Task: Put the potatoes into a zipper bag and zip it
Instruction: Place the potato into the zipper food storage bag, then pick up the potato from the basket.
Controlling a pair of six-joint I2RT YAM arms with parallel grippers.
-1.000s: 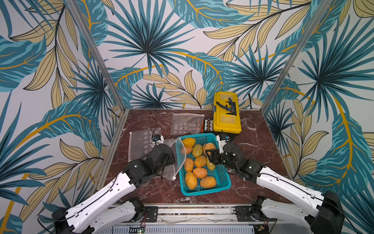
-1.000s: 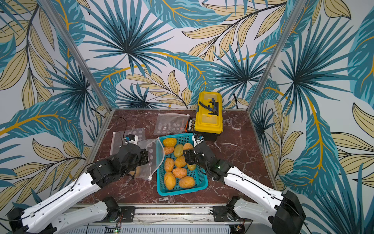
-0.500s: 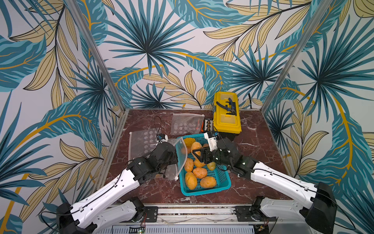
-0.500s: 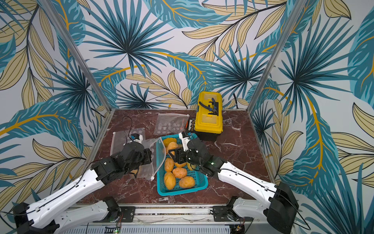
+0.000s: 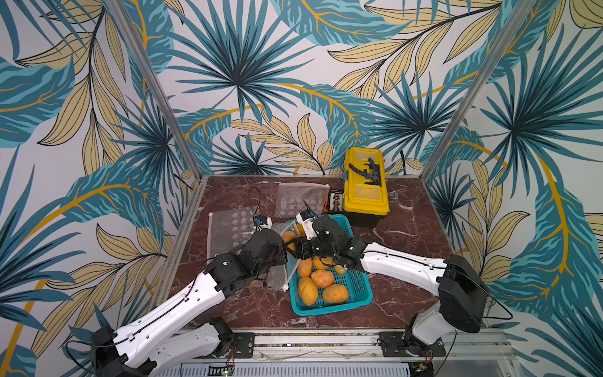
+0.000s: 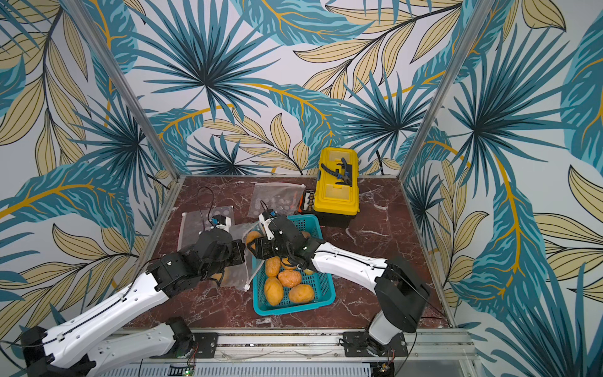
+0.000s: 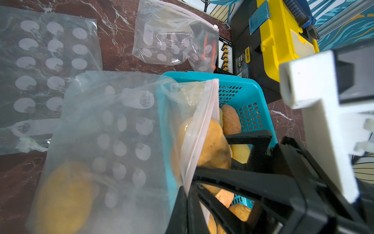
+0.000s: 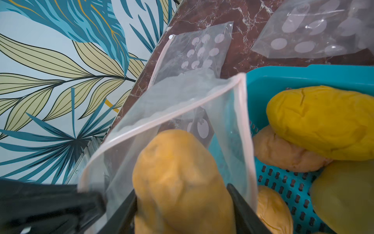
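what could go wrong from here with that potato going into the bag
1. The right hand holds a potato right at the mouth of the zipper bag. The opening looks narrow, so the potato may snag the rim and drop into the teal basket or onto the marble table.
2. The left hand pinches only one edge of the rim; added weight could pull the bag loose.
3. Both hands sit very close and might bump.

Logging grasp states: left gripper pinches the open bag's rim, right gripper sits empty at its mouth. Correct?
Not empty: the right gripper holds a potato at the mouth, clear in the right wrist view. The left gripper does pinch the rim of the zipper bag.
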